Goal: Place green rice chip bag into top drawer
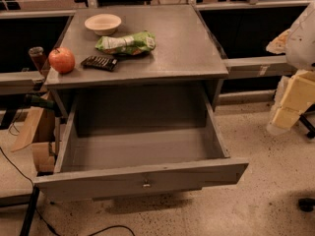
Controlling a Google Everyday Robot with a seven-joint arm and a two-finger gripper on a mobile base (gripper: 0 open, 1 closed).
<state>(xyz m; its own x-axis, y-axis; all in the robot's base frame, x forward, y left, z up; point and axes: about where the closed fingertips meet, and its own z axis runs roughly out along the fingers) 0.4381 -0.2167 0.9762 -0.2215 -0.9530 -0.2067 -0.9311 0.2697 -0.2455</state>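
Observation:
The green rice chip bag (127, 43) lies crinkled on the grey table top (182, 48), just in front of a bowl. The top drawer (142, 178) under the table top is pulled wide open; its inside shows nothing in it, and its flat front panel has a small central knob. My gripper (290, 104) hangs at the right edge of the view, beside the table and well right of both the bag and the drawer, holding nothing that I can see.
A cream bowl (103, 23) sits at the back of the table top. A red apple (61, 60) and a small dark ridged bar (99, 62) lie at the front left. Cardboard (29, 127) and cables are on the floor at left.

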